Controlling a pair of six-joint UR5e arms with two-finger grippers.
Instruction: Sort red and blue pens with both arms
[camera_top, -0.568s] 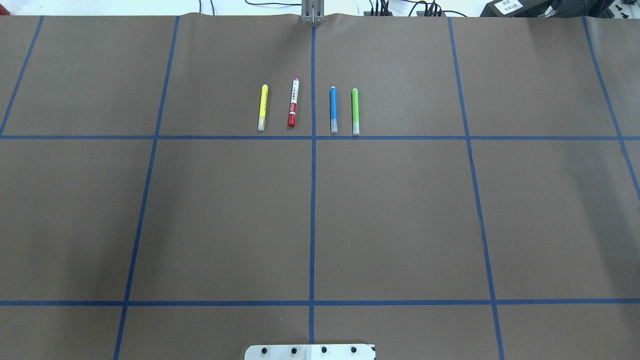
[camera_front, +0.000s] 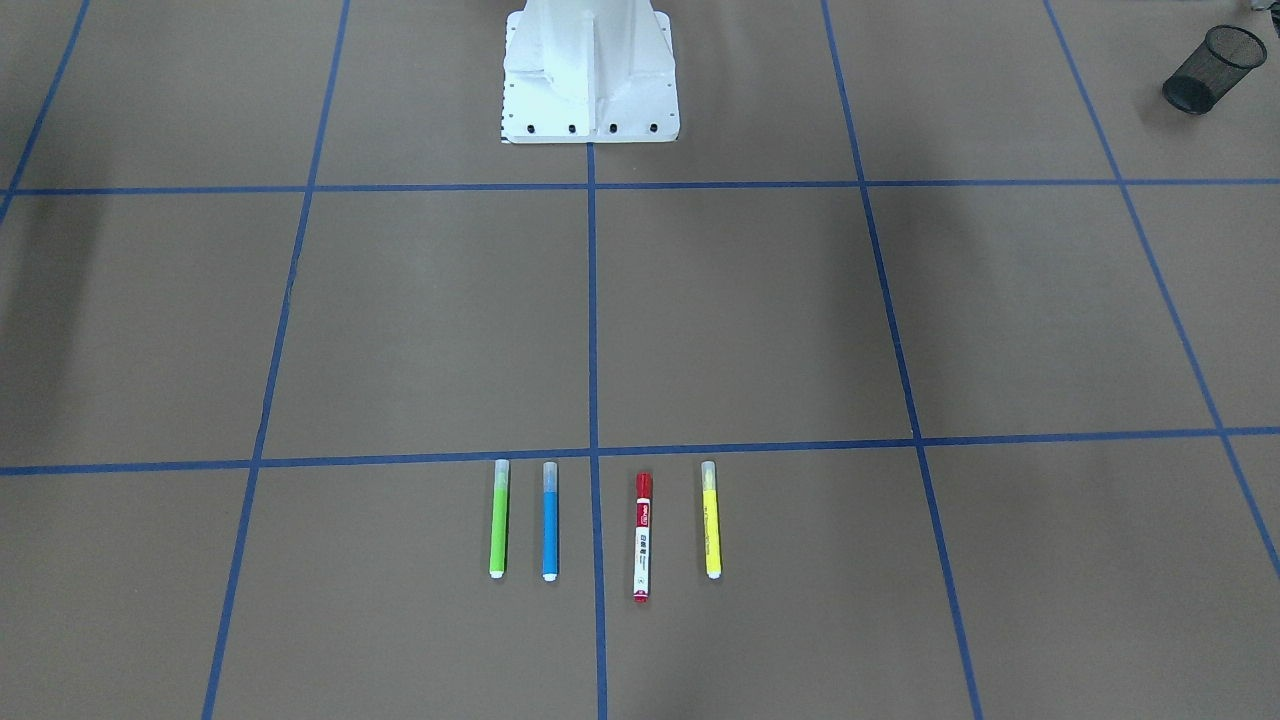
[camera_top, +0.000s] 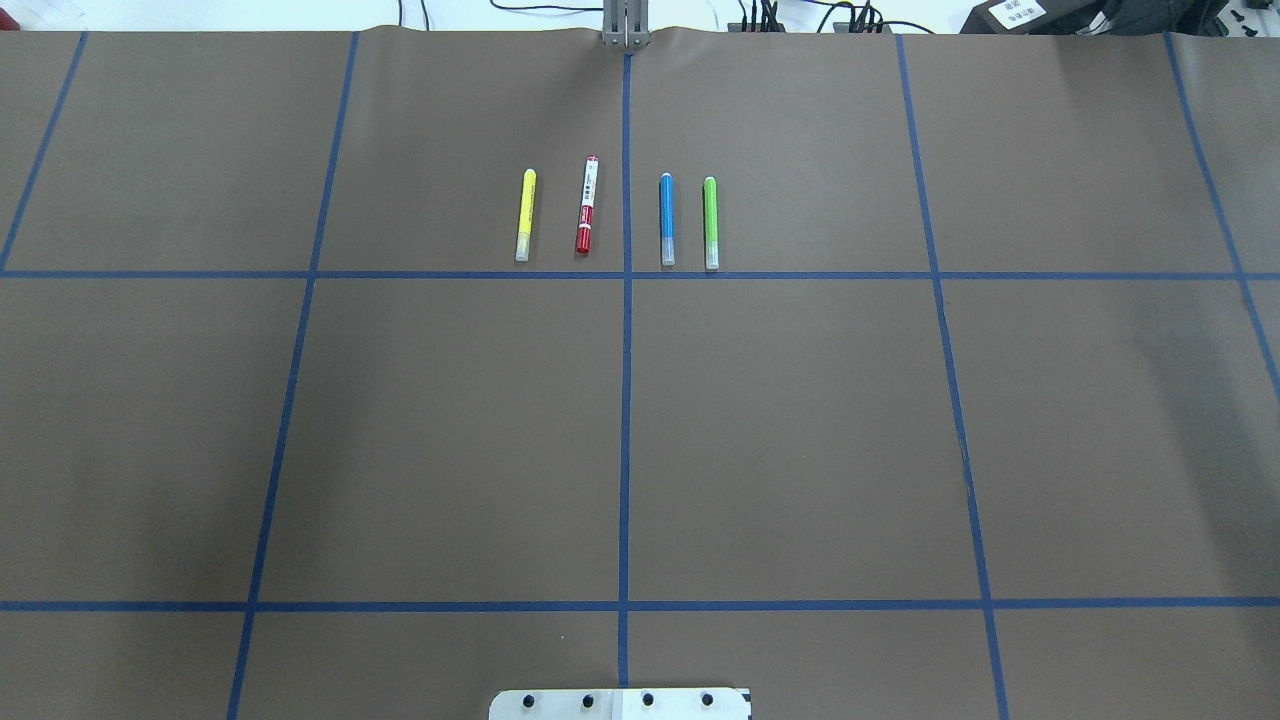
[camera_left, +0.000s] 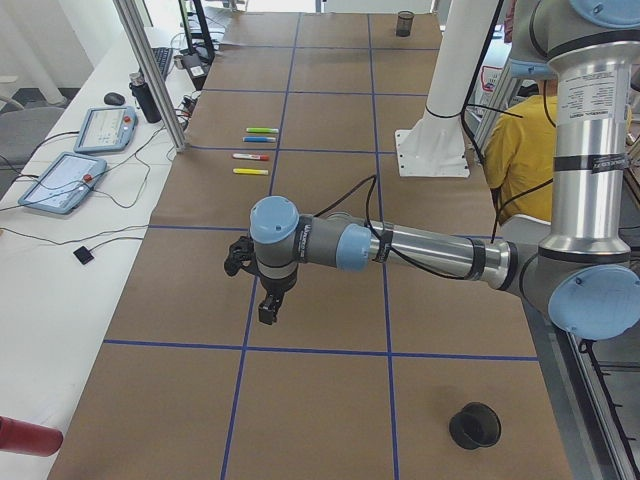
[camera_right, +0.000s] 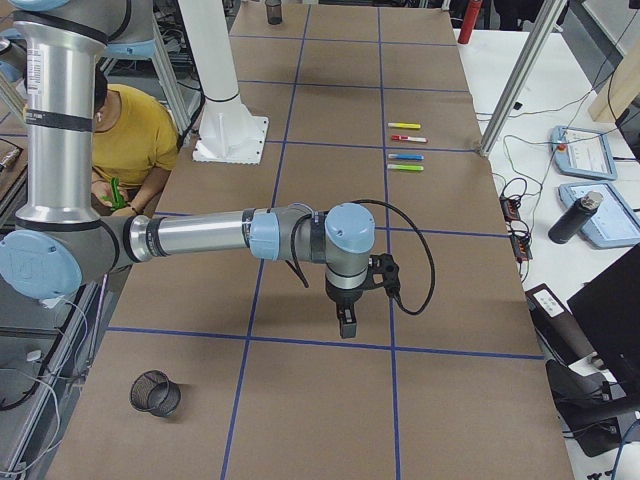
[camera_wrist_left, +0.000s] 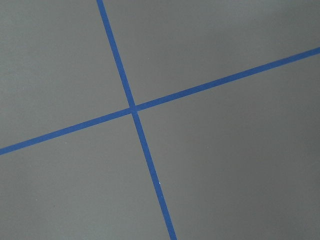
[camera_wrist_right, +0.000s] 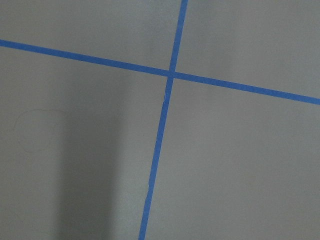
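Two task pens lie side by side in the row at the far middle of the table: the red-capped white marker (camera_top: 587, 205) (camera_front: 642, 536) just left of the centre tape line and the blue pen (camera_top: 666, 220) (camera_front: 549, 520) just right of it. Only the side views show the arms. My left gripper (camera_left: 268, 312) hangs over a tape crossing, well short of the pens. My right gripper (camera_right: 346, 325) hangs likewise at the other end. I cannot tell whether either is open or shut. Both wrist views show only brown paper and blue tape.
A yellow pen (camera_top: 524, 215) and a green pen (camera_top: 711, 222) flank the row. One black mesh cup (camera_front: 1211, 68) (camera_left: 474, 425) stands near the robot's left end, another (camera_right: 156, 392) near its right end. The white pedestal (camera_front: 590, 70) is at the robot's edge. A person in yellow (camera_right: 130, 140) sits behind.
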